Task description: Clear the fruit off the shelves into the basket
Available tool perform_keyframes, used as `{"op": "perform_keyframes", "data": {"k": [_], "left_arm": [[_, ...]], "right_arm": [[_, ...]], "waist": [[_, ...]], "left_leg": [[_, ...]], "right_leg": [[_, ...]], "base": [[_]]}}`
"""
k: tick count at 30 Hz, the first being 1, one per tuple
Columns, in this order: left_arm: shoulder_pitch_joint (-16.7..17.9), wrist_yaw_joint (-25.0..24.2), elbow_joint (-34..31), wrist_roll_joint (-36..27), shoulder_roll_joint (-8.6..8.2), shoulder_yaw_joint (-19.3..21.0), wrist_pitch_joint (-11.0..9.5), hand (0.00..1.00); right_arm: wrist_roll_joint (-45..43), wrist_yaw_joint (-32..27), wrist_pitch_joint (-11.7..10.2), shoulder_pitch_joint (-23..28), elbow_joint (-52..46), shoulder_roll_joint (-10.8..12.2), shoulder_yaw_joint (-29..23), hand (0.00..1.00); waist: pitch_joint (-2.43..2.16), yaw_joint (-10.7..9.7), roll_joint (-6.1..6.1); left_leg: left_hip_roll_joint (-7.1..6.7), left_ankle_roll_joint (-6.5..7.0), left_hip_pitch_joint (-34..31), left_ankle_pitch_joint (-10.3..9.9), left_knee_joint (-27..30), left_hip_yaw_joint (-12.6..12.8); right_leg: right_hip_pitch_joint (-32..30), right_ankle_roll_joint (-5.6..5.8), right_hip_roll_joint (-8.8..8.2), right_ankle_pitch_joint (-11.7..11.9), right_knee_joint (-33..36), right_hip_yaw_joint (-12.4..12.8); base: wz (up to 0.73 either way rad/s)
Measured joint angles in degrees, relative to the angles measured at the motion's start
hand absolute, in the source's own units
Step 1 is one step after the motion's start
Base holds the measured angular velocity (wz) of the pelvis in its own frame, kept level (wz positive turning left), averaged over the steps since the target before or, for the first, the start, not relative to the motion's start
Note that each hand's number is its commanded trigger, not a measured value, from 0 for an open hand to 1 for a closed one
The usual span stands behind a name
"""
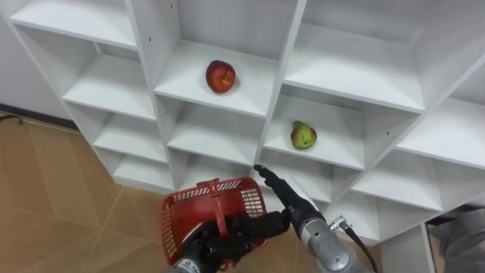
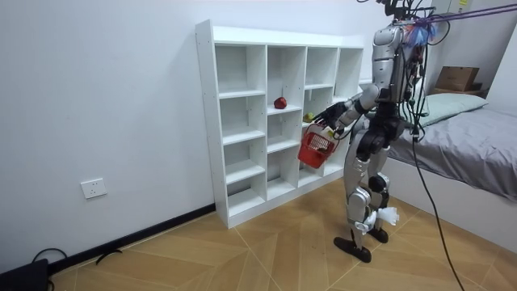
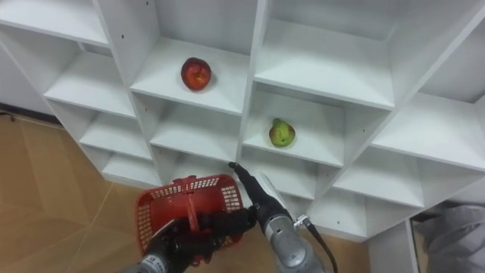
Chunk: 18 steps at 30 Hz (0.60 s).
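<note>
A red apple lies on a middle shelf of the white closet. One compartment to the right and lower sits a green pear. My left hand is shut on the handle of a red mesh basket, held low in front of the shelves, and the basket looks empty. My right hand is open, its fingers straight and reaching up toward the shelf below the pear, beside the basket's right rim. In the room view I stand upright facing the closet, with the basket before it.
The closet's other compartments are bare, and its white dividers stand between apple and pear. Wooden floor lies below left. In the room view a bed with a cardboard box stands behind me at the right.
</note>
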Motion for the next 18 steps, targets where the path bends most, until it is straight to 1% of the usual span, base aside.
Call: {"op": "perform_keyframes", "data": {"k": [3, 4, 6, 8, 10, 11, 12, 13, 14, 15, 16, 18], "left_arm": [[-0.09, -0.64, 0.06, -2.0, -0.19, 0.39, -0.86, 1.0], [-0.12, -1.37, 0.51, -2.1, -0.13, 0.61, -1.41, 1.0], [-0.11, -1.88, 0.91, -1.97, 0.04, 1.08, -1.53, 1.0], [0.09, -2.03, 0.9, -1.59, 0.57, 1.09, -1.53, 1.0], [0.2, -2.29, 1.0, -1.54, 0.86, 1.12, -1.52, 1.0], [0.36, -2.67, 1.22, -1.14, 0.97, 1.3, -1.52, 1.0], [0.91, -3.34, 1.23, -0.37, 1.11, 2.0, -1.53, 1.0], [1.43, -3.77, 1.22, -0.26, 1.39, 2.46, -1.54, 1.0], [1.78, -3.8, 1.22, -0.25, 1.56, 2.74, -1.53, 1.0], [2.46, -3.8, 1.22, -0.26, 1.76, 3.27, -1.53, 1.0], [2.59, -3.8, 1.22, -0.26, 1.85, 3.38, -1.52, 1.0], [2.58, -4.02, 1.26, -0.25, 2.44, 3.5, -1.53, 1.0]], "right_arm": [[-2.2, 0.33, -0.01, -0.17, -4.93, -0.28, -0.61, 0.0], [-2.49, 0.59, 0.01, -0.24, -6.73, -0.79, -0.6, 0.0], [-3.08, 1.27, 0.01, -0.5, -10.01, -1.17, -0.61, 0.0], [-2.67, 2.18, -0.01, -2.3, -10.84, -1.41, -0.64, 0.0], [-1.86, 2.95, -0.01, -4.28, -10.84, -1.15, -0.62, 0.0], [-2.0, 3.57, -0.01, -5.48, -10.83, -1.19, -0.67, 0.0], [-2.03, 3.86, -0.01, -6.39, -10.84, -1.26, -0.76, 0.0], [-1.66, 4.05, -0.01, -7.03, -10.83, -1.26, -1.01, 0.0], [-1.39, 4.22, -0.01, -7.23, -10.83, -1.26, -1.05, 0.0], [-1.14, 4.55, -0.01, -7.6, -10.84, -1.19, -1.04, 0.0], [-1.15, 4.76, 0.03, -7.89, -10.86, -1.21, -1.05, 0.0], [-1.13, 5.66, 0.32, -9.94, -10.87, -1.07, -1.02, 0.0]], "waist": [[0.02, 0.26, 0.1], [0.04, 0.66, 0.16], [0.06, 1.16, 0.19], [0.06, 1.38, 0.2], [0.04, 1.82, 0.09], [0.03, 2.21, -0.16], [0.03, 2.84, -0.7], [0.16, 3.28, -1.5], [0.07, 3.38, -1.95], [-0.09, 3.79, -2.66], [-0.04, 4.2, -2.98], [0.27, 4.93, -3.98]], "left_leg": [[0.04, -0.01, -0.04, 0.0, 0.27, -0.1], [0.01, -0.01, 0.09, 0.0, 0.19, -0.12], [0.01, -0.01, -0.09, 0.0, -0.09, -0.16], [0.02, -0.01, -0.08, 0.0, -0.06, -0.2], [0.0, -0.02, 0.13, 0.03, -0.11, -0.21], [-0.03, -0.04, 0.59, 0.07, -0.31, -0.2], [-0.05, -0.05, 0.86, 0.23, -0.84, -0.19], [-0.03, -0.11, 1.39, 0.27, -1.03, -0.2], [-0.04, -0.12, 1.65, 0.28, -1.03, -0.22], [-0.05, -0.12, 1.66, 0.28, -1.02, -0.25], [-0.05, -0.12, 1.54, 0.28, -1.03, -0.26], [-0.08, -0.12, 1.42, 0.28, -1.12, -0.3]], "right_leg": [[0.35, -0.03, 0.0, 0.02, 0.02, -0.18], [0.48, -0.03, -0.01, 0.02, 0.06, -0.13], [0.38, -0.03, 0.01, 0.02, 0.06, -0.1], [0.46, -0.03, 0.03, 0.02, 0.06, -0.16], [0.53, -0.03, 0.02, 0.02, 0.13, -0.13], [0.63, -0.03, -0.01, 0.01, 0.29, -0.13], [0.84, -0.02, -0.02, 0.0, 0.33, -0.1], [1.18, -0.01, 0.02, 0.0, 0.15, -0.09], [1.39, -0.01, 0.04, 0.0, -0.1, -0.12], [1.46, -0.01, 0.06, 0.0, -0.16, -0.16], [1.47, -0.01, 0.05, 0.0, -0.13, -0.2], [1.42, -0.01, 0.02, 0.0, -0.14, -0.42]], "base": [[0.01], [0.0], [0.0], [0.0], [0.0], [0.0], [0.0], [0.0], [0.0], [0.0], [0.0], [0.0]]}}
